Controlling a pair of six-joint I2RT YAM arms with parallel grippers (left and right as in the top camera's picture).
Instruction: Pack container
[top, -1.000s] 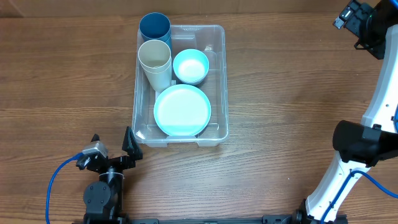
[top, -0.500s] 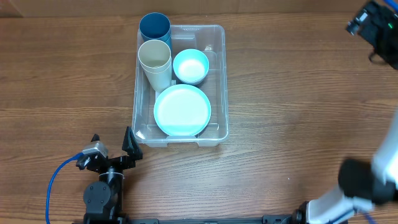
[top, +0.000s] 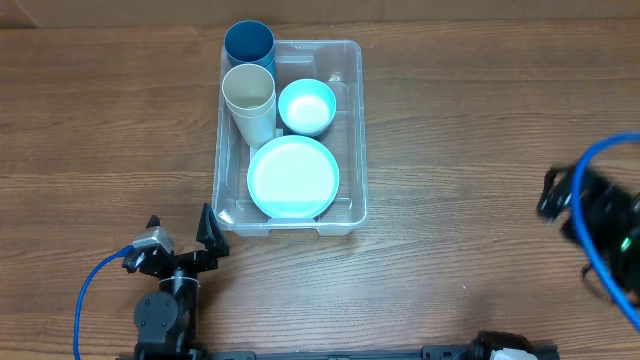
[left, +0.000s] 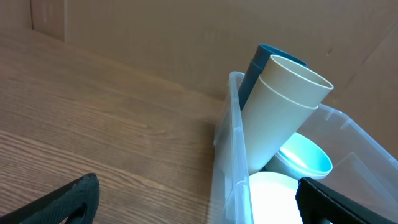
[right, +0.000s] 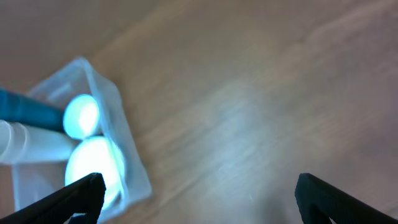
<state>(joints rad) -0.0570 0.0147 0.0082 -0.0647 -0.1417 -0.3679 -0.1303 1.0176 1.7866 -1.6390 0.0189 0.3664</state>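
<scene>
Container (top: 361, 150) of clear plastic, rectangular with rounded corners and a rim, sits on the wood-grain tabletop (top: 100, 120) with its long sides running away from the arms. Four pieces of tableware are in it. A pale blue plate (top: 293, 178) fills the end nearest the arms. Beyond the plate, against the right wall, is a light blue bowl (top: 307, 106). Along the left wall a cream cup (top: 249, 95) lies tilted with its mouth pointing away from the plate. A dark blue cup (top: 249, 45) lies past it, its mouth poking over the far left corner of the rim. The left wrist view shows both cups leaning on that wall, the cream one in front of the blue.

On the bare floor of the container, just right of the bowl, is a small pale mark (top: 335, 77). It may be a label or a moulded stamp, but it is too small to read. No other writing can be made out on the cups, the bowl or the plate.

Left tool (top: 180, 225) stands just outside the container's near left corner. Its black fingers are spread wide with nothing between them, and a blue cable (top: 95, 290) loops away from it.

Right tool (right: 199, 196) is well off to the container's right, a dark blur in the overhead view. Its wrist camera shows both fingers far apart and empty over bare wood, with the container towards the left of that picture.
</scene>
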